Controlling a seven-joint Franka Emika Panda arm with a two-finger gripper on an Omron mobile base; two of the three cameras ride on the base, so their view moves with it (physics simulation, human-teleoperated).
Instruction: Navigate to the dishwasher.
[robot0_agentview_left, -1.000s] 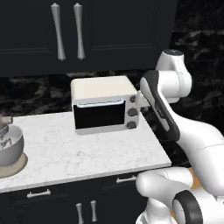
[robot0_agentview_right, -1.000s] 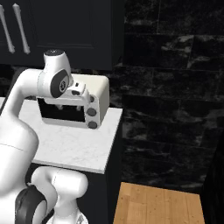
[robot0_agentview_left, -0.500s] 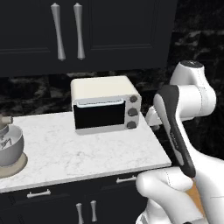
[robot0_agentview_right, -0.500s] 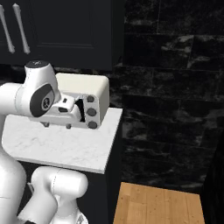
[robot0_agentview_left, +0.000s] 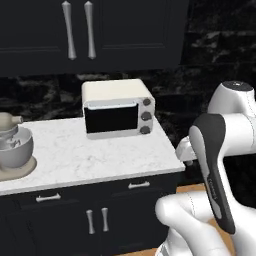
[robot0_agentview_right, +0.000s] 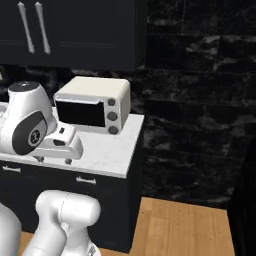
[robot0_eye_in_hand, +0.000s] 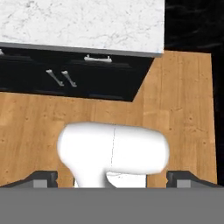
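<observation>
The hand (robot0_eye_in_hand: 112, 179) points down at the floor, and its two dark fingertips (robot0_eye_in_hand: 43, 178) stand wide apart at the bottom of the hand view, with nothing between them.

Below the hand lies a light-brown wooden plank floor (robot0_eye_in_hand: 183, 109). In the hand view the floor runs up to a row of black lower cabinet doors with short silver handles (robot0_eye_in_hand: 57, 78). Above those doors sits a black drawer front with one short horizontal silver pull (robot0_eye_in_hand: 97, 58). Over the drawer front juts the edge of the white marble-topped table (robot0_eye_in_hand: 87, 22), whose corner falls toward the right of that view.

From the left base view, the table (robot0_agentview_left: 100, 155) carries a cream-white toaster oven with a black glass door and three round knobs down its right side (robot0_agentview_left: 117, 114). The oven stands toward the back, near the table's right end. Well apart from it, at the left edge of that view, stands a beige stand mixer with a metal bowl (robot0_agentview_left: 12, 150) on a round tan base.

Above the table hang black upper cabinets with two long vertical silver handles (robot0_agentview_left: 77, 30) set close together. Past the table's right end, a black veined stone wall (robot0_agentview_right: 200, 100) meets the floor — seen best from the right base view. That view also takes in the toaster oven.

Where the dishwasher stands cannot be told from these views.
</observation>
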